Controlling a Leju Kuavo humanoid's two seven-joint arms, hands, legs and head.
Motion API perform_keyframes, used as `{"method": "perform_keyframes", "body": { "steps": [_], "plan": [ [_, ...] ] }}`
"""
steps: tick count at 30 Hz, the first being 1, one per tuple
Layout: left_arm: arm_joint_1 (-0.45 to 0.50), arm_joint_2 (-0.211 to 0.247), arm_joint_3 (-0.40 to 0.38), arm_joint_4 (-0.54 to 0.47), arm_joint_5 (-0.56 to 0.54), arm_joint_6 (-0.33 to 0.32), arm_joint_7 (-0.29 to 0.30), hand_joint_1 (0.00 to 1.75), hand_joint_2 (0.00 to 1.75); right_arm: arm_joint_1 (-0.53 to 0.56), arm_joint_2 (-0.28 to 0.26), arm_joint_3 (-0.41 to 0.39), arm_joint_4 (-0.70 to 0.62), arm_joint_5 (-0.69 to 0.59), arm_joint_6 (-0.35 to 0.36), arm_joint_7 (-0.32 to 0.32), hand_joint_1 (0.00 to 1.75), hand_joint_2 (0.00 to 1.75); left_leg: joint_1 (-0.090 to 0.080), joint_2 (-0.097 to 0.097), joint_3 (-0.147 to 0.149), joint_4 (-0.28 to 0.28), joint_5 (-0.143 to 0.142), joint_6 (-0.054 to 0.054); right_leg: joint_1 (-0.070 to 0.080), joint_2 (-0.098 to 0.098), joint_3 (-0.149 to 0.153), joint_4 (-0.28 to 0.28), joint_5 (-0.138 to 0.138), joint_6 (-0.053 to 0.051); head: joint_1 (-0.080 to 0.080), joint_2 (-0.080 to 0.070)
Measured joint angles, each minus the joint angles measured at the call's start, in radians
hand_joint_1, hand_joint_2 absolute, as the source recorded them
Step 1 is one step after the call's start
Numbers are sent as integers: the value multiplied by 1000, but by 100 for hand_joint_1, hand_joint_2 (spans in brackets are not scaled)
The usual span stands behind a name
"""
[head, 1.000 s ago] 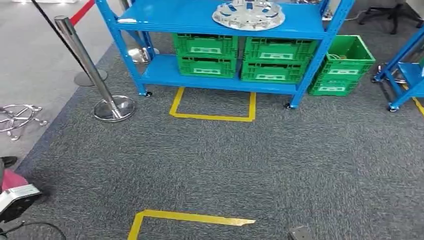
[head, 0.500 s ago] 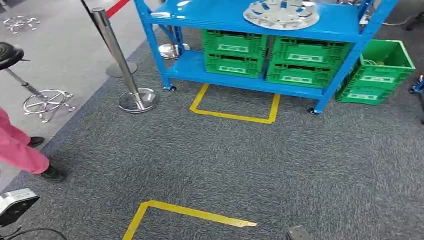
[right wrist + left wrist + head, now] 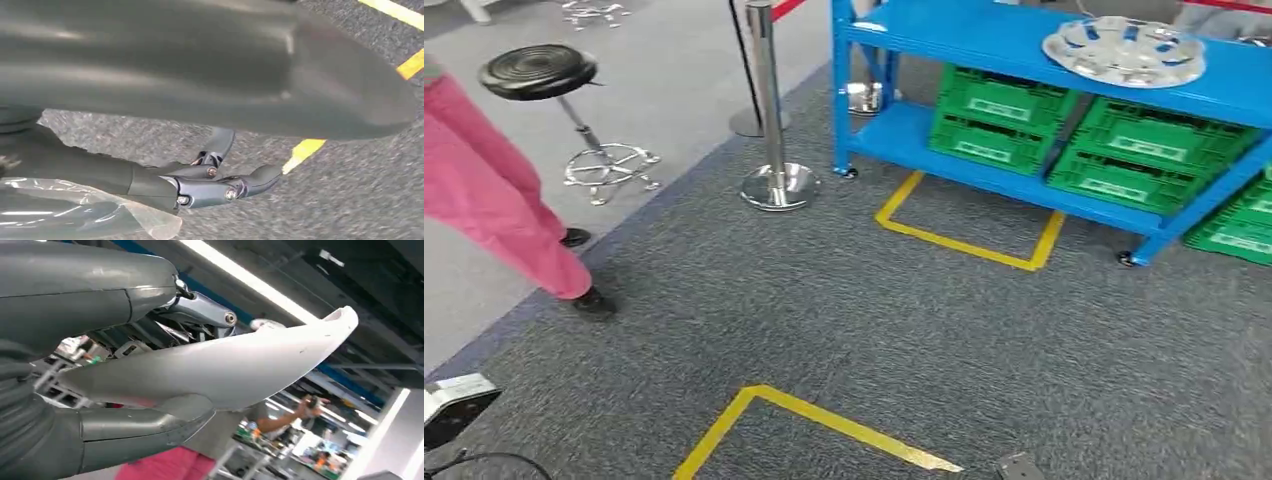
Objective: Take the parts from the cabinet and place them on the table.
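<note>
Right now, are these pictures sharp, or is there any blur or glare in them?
Head view: mostly sharp, with bright glints on the round silver wheel-cover part and the chrome barrier post base. Left wrist view: a long ceiling light strip glares, and the background is soft behind the white curved plastic part. Right wrist view: the grey speckled carpet is smeared by motion blur.

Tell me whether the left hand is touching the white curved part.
Touching. The left wrist view shows the white curved part clamped between the left hand's thick grey thumb below and its darker fingers above, with no gap.
</note>
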Motion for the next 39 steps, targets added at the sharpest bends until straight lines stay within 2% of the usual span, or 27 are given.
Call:
{"method": "perform_keyframes", "body": {
  "steps": [1, 4, 5, 6, 7, 8, 10, 11, 12, 14, 15, 16, 17, 21, 23, 24, 26, 27, 29, 30, 31, 32, 33, 35, 36, 38, 39],
  "plan": [
    [0, 0, 0, 0, 0, 0, 0, 175, 175, 0, 0, 0, 1, 1, 1, 2, 0, 0, -1, -11, -5, 1, 3, -6, -5, 51, 8, -14, -16, -7, -1, 0],
    [-1, 3, 1, 0, 2, 0, 0, 175, 175, 1, 0, -3, 2, 4, 7, 7, 0, 0, 11, -49, -22, 4, 14, -29, 3, 23, 22, -30, -13, -21, 0, 0],
    [0, 3, 2, 0, 3, 0, 0, 175, 175, 1, 0, -5, 2, 6, 8, 7, 0, 0, 6, -65, -26, 3, 18, -37, -3, 8, 24, -37, -6, -29, 0, 0],
    [4, 3, 3, -1, 3, 0, 0, 175, 175, -1, 2, -6, 2, 6, 10, 7, 0, 0, 5, -30, -28, 15, 10, -37, -10, -11, 29, -47, 0, -34, 2, 0],
    [-1, 7, 5, -1, 3, 0, -1, 175, 175, 0, 1, -8, 2, 7, 10, 7, 0, 0, 2, 24, -44, 47, -19, -45, -11, -23, 34, -53, 1, -37, -9, 0],
    [-6, 8, 6, -1, 3, 0, -1, 175, 175, 2, 1, -10, 2, 7, 10, 7, 0, 0, 8, 52, -71, 106, -54, -56, -12, -39, 37, -53, 0, -40, -12, 0],
    [-5, 8, 6, -1, 3, 0, -1, 175, 175, 6, 1, -10, 2, 7, 10, 8, 0, 0, 25, 76, -138, 251, -114, -71, -12, -71, 39, -53, -4, -38, -11, 0],
    [-4, 8, 6, -1, 3, 0, -1, 175, 175, 7, 1, -10, 3, 7, 11, 9, 0, 0, 33, 80, -156, 289, -120, -78, -13, -87, 39, -53, -6, -36, -12, 0],
    [-4, 8, 6, 0, 3, 0, -2, 175, 175, 7, 1, -10, 3, 8, 13, 9, 0, 0, 41, 83, -149, 277, -100, -85, -15, -102, 41, -52, -8, -33, -11, 0],
    [-4, 8, 7, 0, 3, 0, -3, 175, 175, 5, 2, -12, 3, 11, 17, 9, 0, 0, 49, 99, -78, 145, -20, -96, -22, -128, 50, -52, -16, -21, -12, 0],
    [-4, 8, 7, 0, 4, 0, -3, 175, 175, 5, 1, -13, 3, 13, 18, 9, 0, 0, 50, 122, -28, 56, 18, -98, -26, -140, 59, -52, -22, -11, -11, 0],
    [-6, 8, 7, 0, 4, 0, -6, 175, 175, 6, -1, -14, 4, 14, 19, 10, 0, 0, 37, 167, -3, 17, -3, -102, -24, -149, 60, -55, -27, -3, -14, 0],
    [-9, 10, 8, 0, 3, 0, -8, 175, 175, 4, -1, -14, 4, 18, 19, 10, 0, 0, 33, 159, -4, 4, -4, -80, -17, -164, 59, -52, -35, 8, -19, 0],
    [-5, 12, 10, -1, 3, 0, -8, 175, 175, -3, -1, -20, 5, 22, 19, 12, 0, 0, 32, 112, -2, -4, -4, -43, -21, -202, 86, -71, -44, 30, -16, 0],
    [-9, 12, 9, -1, 2, 0, -8, 175, 175, -6, -1, -21, 5, 24, 19, 11, 0, 0, 31, 95, 1, -6, -4, -29, -24, -96, 41, 27, -104, 24, -10, 0],
    [-10, 11, 8, 0, 2, 0, -8, 175, 175, -6, -1, -21, 5, 24, 19, 11, 0, 0, 28, 82, 1, -6, -5, -22, -21, -72, -9, 122, -142, 20, -7, 0],
    [-8, 11, 7, 0, 2, 0, -8, 175, 175, 0, -1, -21, 7, 22, 19, 12, 0, 0, 22, 57, 1, -6, -8, -16, -15, -58, -98, 261, -175, 14, -6, 0],
    [-8, 11, 7, 0, 2, 0, -8, 175, 175, 4, -1, -20, 7, 22, 19, 12, 0, 0, 18, 41, 2, -6, -8, -15, -14, -57, -119, 274, -160, 10, -6, 0],
    [-9, 11, 7, 0, 2, 0, -8, 175, 175, 5, -1, -20, 7, 23, 19, 12, 0, 0, 11, 10, 10, -6, -10, -12, -8, -50, -92, 161, -56, -5, -6, 0],
    [-9, 11, 7, 0, 2, 0, -8, 175, 175, 4, -1, -21, 7, 23, 19, 12, 0, 0, 9, -2, 14, -6, -11, -12, -5, -28, -62, 77, -2, -16, -6, 0],
    [-9, 11, 7, 0, 1, 0, -8, 175, 175, 5, -2, -21, 8, 23, 18, 12, 0, 0, 13, -12, 12, -6, -12, -12, -2, 36, -41, 7, 35, -29, -8, 0],
    [-13, 11, 7, 0, 0, 0, -7, 175, 175, 6, -4, -21, 8, 24, 16, 12, 0, 0, 3, -26, 9, 2, -16, -16, -6, 52, -29, -25, 29, -38, -8, 0],
    [-12, 10, 5, 0, 0, 0, -6, 175, 175, 6, -5, -21, 8, 28, 15, 14, 0, 0, 9, -39, 4, 1, -13, -21, -4, 37, -14, -32, 23, -25, -8, 0],
    [-10, 12, 6, 0, 0, 0, -5, 175, 175, 7, -5, -24, 8, 31, 11, 17, 0, 0, 17, -65, -3, -2, -7, -34, 3, 15, -12, -36, 24, -28, -7, 0],
    [-9, 12, 7, 0, 0, 0, -4, 175, 175, 7, -5, -26, 7, 32, 11, 17, 0, 0, 14, -77, -5, 0, -10, -40, -7, -1, -3, -53, 31, -33, -7, 0],
    [-11, 14, 8, 0, 0, 0, -4, 175, 175, 8, -4, -30, 6, 39, 11, 16, 0, 0, 11, 25, -30, 64, -54, -51, -6, -27, 12, -66, 32, -39, -16, 0],
    [-16, 14, 7, 0, 0, 0, -4, 175, 175, 10, -4, -30, 6, 40, 10, 16, 0, 0, 16, 54, -66, 136, -92, -59, -6, -44, 16, -66, 30, -41, -16, 0]
  ]
}}
